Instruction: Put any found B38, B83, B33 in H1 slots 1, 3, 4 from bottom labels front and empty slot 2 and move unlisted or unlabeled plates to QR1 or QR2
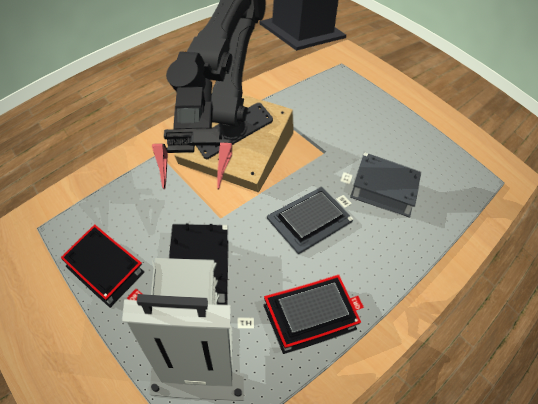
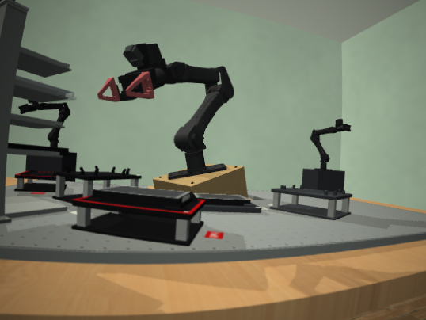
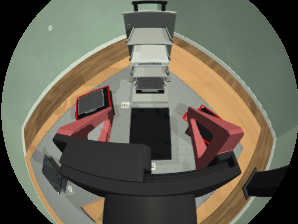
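Observation:
The plate hotel H1 (image 1: pixel 185 320) is a pale tower with a black handle at the front of the deck, and it also shows in the wrist view (image 3: pixel 149 46). Its shelves (image 2: pixel 36 93) show at the left edge of the exterior view. A dark slab (image 2: pixel 37 150) lies at the lowest level; the label beside the hotel reads H1. My gripper (image 1: pixel 192 167) (image 2: pixel 124 89) has red fingers. It is open and empty, and hangs high above the deck, facing the hotel's open side. One plate (image 1: pixel 312 305) lies on the right red-framed quarantine nest. Another plate (image 1: pixel 311 215) lies on the low dark nest mid-deck.
The left red-framed quarantine nest (image 1: pixel 101 261) holds nothing. A black nest (image 1: pixel 199 244) stands between the hotel and my gripper. The raised dark nest (image 1: pixel 386 184) by the L1 label carries no plate. The arm's wooden base block (image 1: pixel 240 150) sits behind.

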Controlling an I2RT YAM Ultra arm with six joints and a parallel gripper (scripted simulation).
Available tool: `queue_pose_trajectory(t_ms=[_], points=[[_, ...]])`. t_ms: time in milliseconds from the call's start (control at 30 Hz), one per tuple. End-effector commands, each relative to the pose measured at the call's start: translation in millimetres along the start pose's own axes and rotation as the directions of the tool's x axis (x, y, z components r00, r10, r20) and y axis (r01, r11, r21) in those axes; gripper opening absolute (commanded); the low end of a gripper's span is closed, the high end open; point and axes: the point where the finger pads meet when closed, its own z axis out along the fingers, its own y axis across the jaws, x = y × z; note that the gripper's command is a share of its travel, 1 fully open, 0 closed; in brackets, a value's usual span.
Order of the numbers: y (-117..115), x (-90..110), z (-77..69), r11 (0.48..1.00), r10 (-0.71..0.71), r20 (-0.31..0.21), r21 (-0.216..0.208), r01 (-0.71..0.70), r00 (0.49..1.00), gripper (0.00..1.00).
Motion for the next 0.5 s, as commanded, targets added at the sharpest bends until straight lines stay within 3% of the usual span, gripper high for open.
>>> queue_pose_trajectory(t_ms=[0, 367, 467], points=[[0.1, 4.4, 3.3, 1.000, -0.003, 0.008, -0.001, 0.003, 1.000, 1.00], [0.0, 30.3, 18.5, 1.000, -0.003, 0.008, -0.001, 0.003, 1.000, 1.00], [0.0, 28.4, 21.9, 1.000, -0.003, 0.008, -0.001, 0.003, 1.000, 1.00]])
